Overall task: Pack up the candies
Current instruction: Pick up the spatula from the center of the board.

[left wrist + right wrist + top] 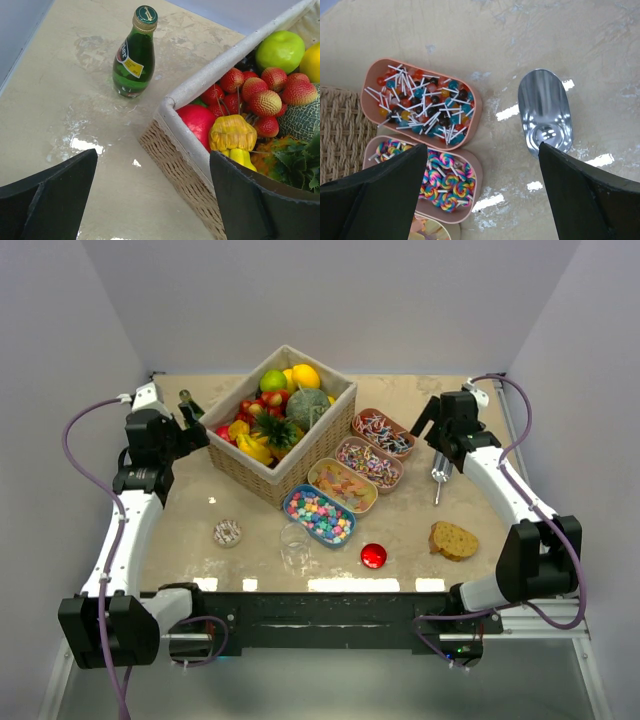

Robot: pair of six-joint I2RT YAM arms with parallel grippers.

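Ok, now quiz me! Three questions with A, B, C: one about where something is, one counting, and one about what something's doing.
1. Where is the green bottle? A beside the basket; B inside it; C held in the air.
2. How many candy trays are there? A two; B four; C six.
3. The right end effector is: A open, holding nothing; B shut on the bottle; C shut on the basket.

Answers: 1 A, it stands upright just outside the basket's corner. 2 B, four sit in a row beside the basket. 3 A, it gapes wide with nothing gripped.
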